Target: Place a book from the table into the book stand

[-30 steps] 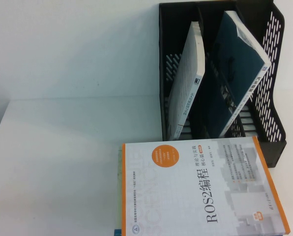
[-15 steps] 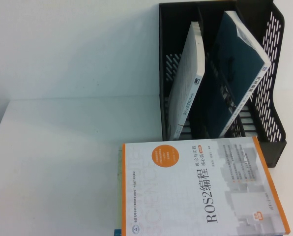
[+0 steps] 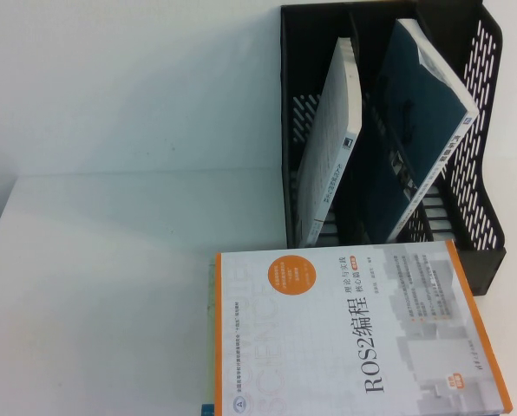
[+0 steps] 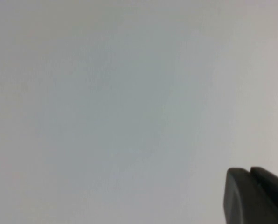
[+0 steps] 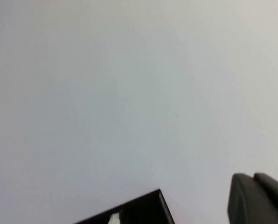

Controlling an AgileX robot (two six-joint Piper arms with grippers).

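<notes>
ROS2 book with a white cover and orange edging lies flat on other books on the white table, just in front of the black book stand, which holds two leaning books. Only a dark tip of the left gripper and of the right gripper shows in the wrist views, against bare wall, with a corner of the book stand also in the right one.

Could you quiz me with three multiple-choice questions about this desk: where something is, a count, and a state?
1. Where does the ROS2 book lie?
A. on other books in front of the book stand
B. inside the stand
C. behind the stand

2. How many books are in the stand?
A. none
B. two
C. four

3. How do they sit?
A. flat
B. leaning
C. open, pages up

Answers:
1 A: it lies flat, cover up.
2 B: a white book and a dark teal book.
3 B: both tilt in their slots.

Only an edge of the left end effector and of the right end effector shows, in the wrist views.
</notes>
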